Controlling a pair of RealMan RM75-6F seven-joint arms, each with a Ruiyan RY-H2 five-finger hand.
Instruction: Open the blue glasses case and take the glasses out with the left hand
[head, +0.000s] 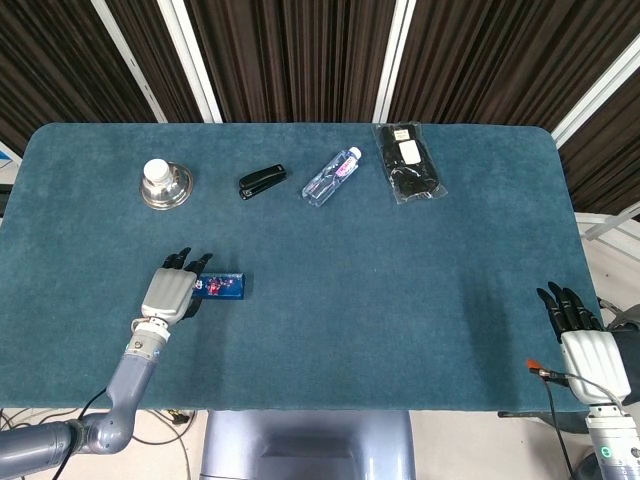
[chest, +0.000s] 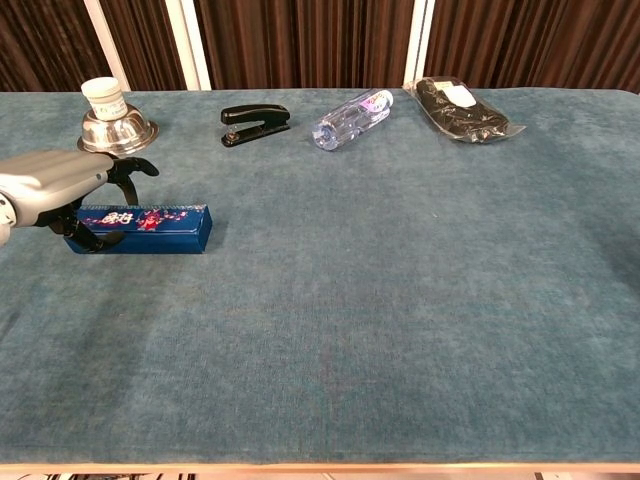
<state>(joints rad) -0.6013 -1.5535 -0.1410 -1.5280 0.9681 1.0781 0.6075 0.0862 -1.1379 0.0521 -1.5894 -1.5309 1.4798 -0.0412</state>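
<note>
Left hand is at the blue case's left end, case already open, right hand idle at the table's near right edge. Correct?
Not quite: the blue glasses case is closed, as the chest view shows. Left hand is at its left end; right hand sits idle at the table's near right edge.

So I've got two feeds here. The head view sits high and looks almost straight down, far enough back that the whole table fits in frame, curtains along the far edge. The chest view is way lower and closer, staring across the table toward those same curtains, so its near corners get cut off. Both feeds share the stapler: left of centre near the far edge in each, with the bottle just right of it.
</note>
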